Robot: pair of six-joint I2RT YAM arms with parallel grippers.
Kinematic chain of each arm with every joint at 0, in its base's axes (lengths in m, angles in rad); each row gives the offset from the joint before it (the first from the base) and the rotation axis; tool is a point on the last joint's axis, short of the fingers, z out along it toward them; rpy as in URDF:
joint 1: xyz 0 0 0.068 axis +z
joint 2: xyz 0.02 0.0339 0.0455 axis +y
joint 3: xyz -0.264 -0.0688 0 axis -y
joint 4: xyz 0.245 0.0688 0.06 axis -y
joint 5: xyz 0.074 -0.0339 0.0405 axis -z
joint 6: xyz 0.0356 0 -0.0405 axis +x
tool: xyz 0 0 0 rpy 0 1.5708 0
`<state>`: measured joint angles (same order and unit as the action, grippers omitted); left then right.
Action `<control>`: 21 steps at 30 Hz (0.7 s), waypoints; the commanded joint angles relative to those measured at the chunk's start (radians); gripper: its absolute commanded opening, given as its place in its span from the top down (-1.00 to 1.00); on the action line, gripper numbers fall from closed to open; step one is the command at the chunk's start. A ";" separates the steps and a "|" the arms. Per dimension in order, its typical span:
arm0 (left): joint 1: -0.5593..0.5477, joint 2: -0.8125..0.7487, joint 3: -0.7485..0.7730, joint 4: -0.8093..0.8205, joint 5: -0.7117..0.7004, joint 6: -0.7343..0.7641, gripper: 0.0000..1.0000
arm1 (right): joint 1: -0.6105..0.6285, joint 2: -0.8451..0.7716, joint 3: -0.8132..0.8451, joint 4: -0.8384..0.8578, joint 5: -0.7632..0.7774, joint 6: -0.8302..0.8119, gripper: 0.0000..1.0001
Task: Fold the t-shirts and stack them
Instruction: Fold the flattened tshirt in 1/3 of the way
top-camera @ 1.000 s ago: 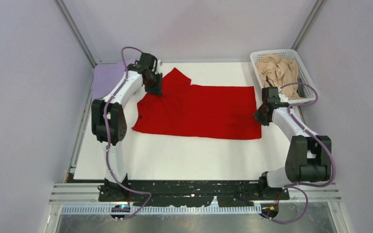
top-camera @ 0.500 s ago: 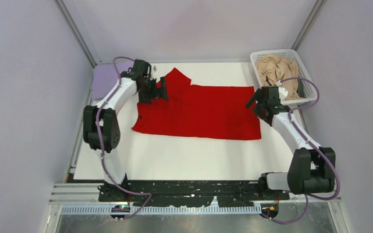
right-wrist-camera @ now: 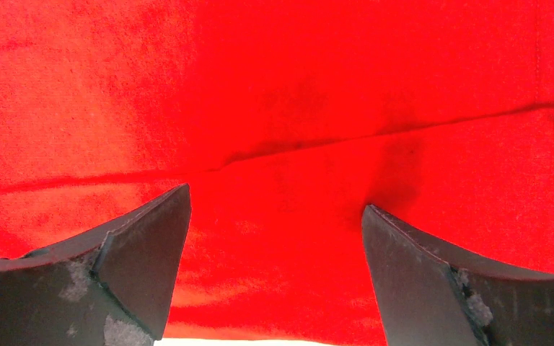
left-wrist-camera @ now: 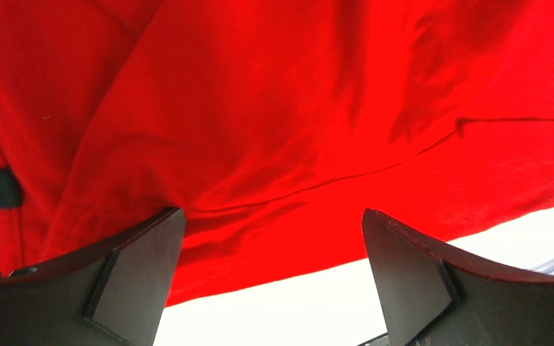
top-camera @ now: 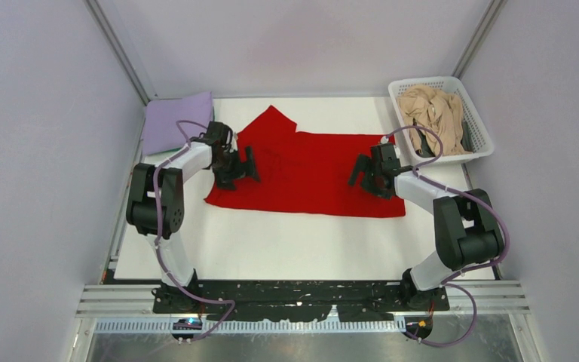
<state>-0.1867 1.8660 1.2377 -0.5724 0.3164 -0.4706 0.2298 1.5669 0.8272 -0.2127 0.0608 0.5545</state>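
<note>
The left gripper (left-wrist-camera: 270, 216) and right gripper (right-wrist-camera: 275, 202) fingers stand spread wide, empty, the bright red soft cloth t-shirt (top-camera: 309, 177) lying beneath them.

Both arms share one build: the left arm (top-camera: 188, 155), left of centre in the overhead frame, and the right arm (top-camera: 416, 188), right of centre, have smooth white link tubes set between bulky black joint housings, and both are mounted on a black base plate (top-camera: 301, 302) along the bottom. A thin purple cable (top-camera: 231, 305) runs loosely along each arm in slack loops. In the wrist views the jaws are two dark grey, wedge-shaped fingers (left-wrist-camera: 133, 281) with flat inner faces, and the right pair is flecked with pale lint.
</note>
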 commanded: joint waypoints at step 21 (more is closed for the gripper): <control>0.000 -0.643 -0.776 -0.043 -0.046 -0.212 -0.99 | 0.107 -0.362 -0.266 -0.477 -0.065 0.048 -0.90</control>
<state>-0.1818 1.2770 0.5976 -0.4171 0.3157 -0.6254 0.3229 1.2388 0.5964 -0.4747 0.0139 0.5678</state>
